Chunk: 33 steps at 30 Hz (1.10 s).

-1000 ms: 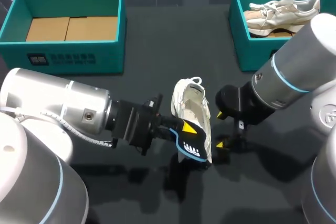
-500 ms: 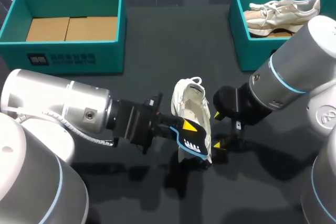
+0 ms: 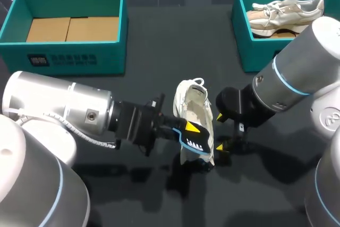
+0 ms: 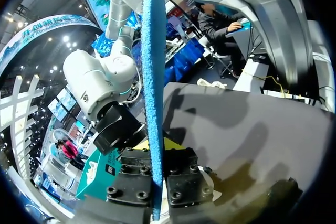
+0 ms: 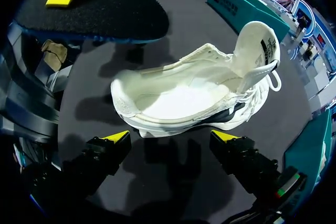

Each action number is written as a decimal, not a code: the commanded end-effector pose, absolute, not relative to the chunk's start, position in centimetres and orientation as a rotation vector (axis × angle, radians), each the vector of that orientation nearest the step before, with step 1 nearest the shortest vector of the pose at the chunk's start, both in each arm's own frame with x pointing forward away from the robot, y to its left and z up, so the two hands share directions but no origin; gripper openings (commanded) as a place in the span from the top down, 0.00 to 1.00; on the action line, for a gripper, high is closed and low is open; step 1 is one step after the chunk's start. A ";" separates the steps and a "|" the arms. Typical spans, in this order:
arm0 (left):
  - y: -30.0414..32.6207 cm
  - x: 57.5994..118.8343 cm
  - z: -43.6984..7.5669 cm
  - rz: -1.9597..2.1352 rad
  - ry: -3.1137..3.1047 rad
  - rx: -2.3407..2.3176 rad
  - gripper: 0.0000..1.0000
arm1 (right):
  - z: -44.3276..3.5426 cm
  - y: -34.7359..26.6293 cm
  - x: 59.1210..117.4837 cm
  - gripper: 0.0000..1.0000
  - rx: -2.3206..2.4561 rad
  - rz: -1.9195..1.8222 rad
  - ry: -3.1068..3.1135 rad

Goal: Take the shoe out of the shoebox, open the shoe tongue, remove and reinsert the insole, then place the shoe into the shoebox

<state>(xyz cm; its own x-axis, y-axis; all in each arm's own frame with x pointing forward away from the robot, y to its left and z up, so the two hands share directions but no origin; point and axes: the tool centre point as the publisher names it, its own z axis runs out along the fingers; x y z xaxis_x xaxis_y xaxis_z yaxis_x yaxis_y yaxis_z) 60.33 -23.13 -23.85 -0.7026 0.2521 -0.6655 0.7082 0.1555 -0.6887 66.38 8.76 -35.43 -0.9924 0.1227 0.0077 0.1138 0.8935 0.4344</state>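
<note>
Nearest me, the left gripper (image 3: pixel 188 130) is clamped tight on the insole (image 3: pixel 196 144), held on edge at the shoe's 6 o'clock. The right gripper (image 3: pixel 221 133) is spread wide and empty at the shoe's 3 o'clock. Nothing steadies the white shoe (image 3: pixel 194 104) on the table, so I judge the floppy insole could buckle, or shove the shoe aside, and the right fingers crowd the opening. Farther off, the left shoebox (image 3: pixel 69 57) sits at 10 o'clock, and the right shoebox (image 3: pixel 255 54), holding another shoe (image 3: pixel 287 9), at 2 o'clock, both well apart.
</note>
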 end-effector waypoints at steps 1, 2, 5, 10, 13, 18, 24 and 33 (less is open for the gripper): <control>-24.3 61.0 -24.5 -1.613 2.028 0.878 1.00 | -35.6 8.8 66.3 0.00 0.191 0.694 3.035; -24.4 61.1 -24.4 -1.621 2.025 0.869 1.00 | -35.6 8.8 66.3 0.00 0.191 0.694 3.035; -24.6 61.2 -24.3 -1.650 2.015 0.851 1.00 | -35.6 8.8 66.3 0.00 0.191 0.694 3.035; -25.3 61.1 -24.3 -1.684 2.006 0.816 1.00 | -35.6 8.8 66.3 0.00 0.191 0.694 3.035; -25.6 61.0 -24.2 -1.687 1.998 0.789 1.00 | -35.6 8.8 66.3 0.00 0.191 0.694 3.035; -26.3 61.1 -24.4 -1.686 1.998 0.739 1.00 | -35.6 8.8 66.3 0.00 0.191 0.694 3.035; -27.1 61.7 -25.2 -1.683 2.018 0.661 1.00 | -35.6 8.8 66.3 0.00 0.191 0.694 3.035; -27.9 62.2 -26.0 -1.685 2.029 0.621 1.00 | -35.6 8.8 66.3 0.00 0.191 0.694 3.035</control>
